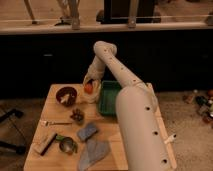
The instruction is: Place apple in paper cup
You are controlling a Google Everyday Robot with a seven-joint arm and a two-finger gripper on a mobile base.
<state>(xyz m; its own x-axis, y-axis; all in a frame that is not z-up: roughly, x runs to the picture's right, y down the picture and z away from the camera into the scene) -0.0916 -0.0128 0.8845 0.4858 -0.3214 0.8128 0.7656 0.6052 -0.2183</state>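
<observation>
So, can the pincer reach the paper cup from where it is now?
Probably yes. The pincer with the apple hangs right above the paper cup, nothing between them.

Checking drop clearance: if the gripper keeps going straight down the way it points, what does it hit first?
Probably the short white paper cup right under the gripper, which has the small orange-red apple at its tip. Depth is unclear from this view.
</observation>
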